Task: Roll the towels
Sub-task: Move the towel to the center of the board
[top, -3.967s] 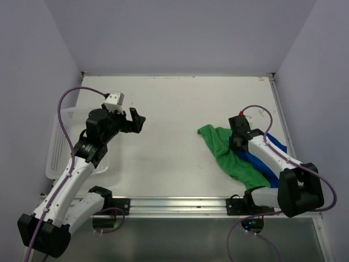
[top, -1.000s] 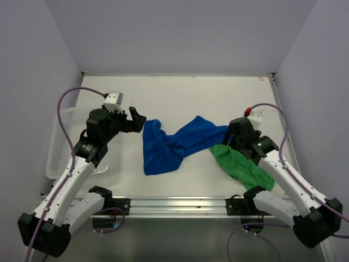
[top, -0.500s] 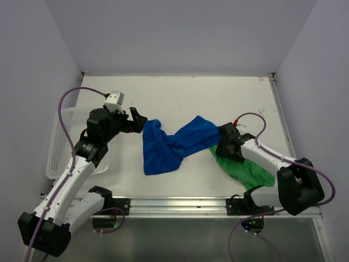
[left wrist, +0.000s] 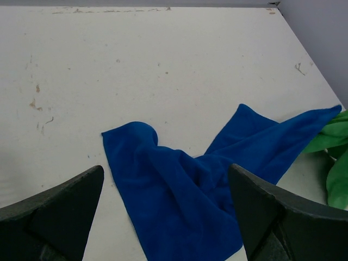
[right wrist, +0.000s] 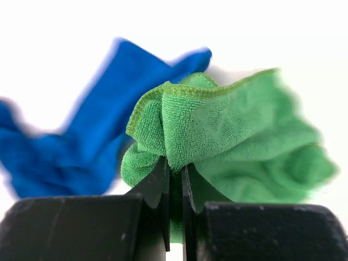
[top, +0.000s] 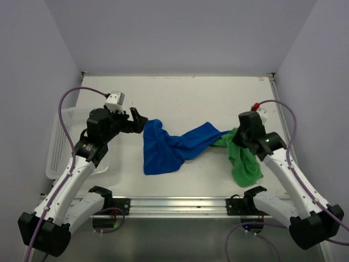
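green towel (right wrist: 228,130) pinched in right jaws (gripped fold hidden); blue towel (right wrist: 87,128) blurred

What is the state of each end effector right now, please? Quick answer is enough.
Left end effector: open, holding nothing.
Right end effector: closed, pinching a fold of the green towel.

A white mesh basket (top: 54,147) is seen at the left edge. The white table (top: 180,98) is flecked, possibly by scuffs.
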Controlling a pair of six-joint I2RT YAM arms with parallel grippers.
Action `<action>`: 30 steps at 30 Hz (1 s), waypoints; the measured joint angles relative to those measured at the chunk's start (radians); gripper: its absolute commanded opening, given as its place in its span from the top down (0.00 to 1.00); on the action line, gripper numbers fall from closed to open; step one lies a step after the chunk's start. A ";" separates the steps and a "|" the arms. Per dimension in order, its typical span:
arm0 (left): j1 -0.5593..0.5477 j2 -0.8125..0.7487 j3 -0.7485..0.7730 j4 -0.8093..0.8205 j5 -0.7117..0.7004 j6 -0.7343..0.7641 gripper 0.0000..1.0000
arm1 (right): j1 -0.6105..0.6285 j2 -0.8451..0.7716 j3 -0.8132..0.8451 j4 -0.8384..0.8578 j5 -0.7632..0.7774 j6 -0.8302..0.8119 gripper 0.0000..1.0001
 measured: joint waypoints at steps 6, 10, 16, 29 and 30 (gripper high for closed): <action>0.000 -0.003 0.000 0.000 0.000 0.000 0.00 | -0.001 -0.037 0.349 -0.091 0.034 -0.055 1.00; 0.000 -0.006 0.000 -0.001 0.000 0.000 0.00 | -0.006 0.016 0.483 -0.137 0.033 -0.087 1.00; 0.000 -0.006 0.000 -0.001 0.000 0.000 0.00 | -0.064 0.160 0.664 -0.153 0.075 -0.113 1.00; 0.000 0.001 0.000 -0.001 -0.007 0.000 0.00 | -0.529 0.437 0.806 -0.076 0.055 -0.119 0.26; 0.000 0.003 0.000 -0.001 -0.007 0.000 0.00 | -0.546 0.461 0.824 -0.071 0.048 -0.116 0.09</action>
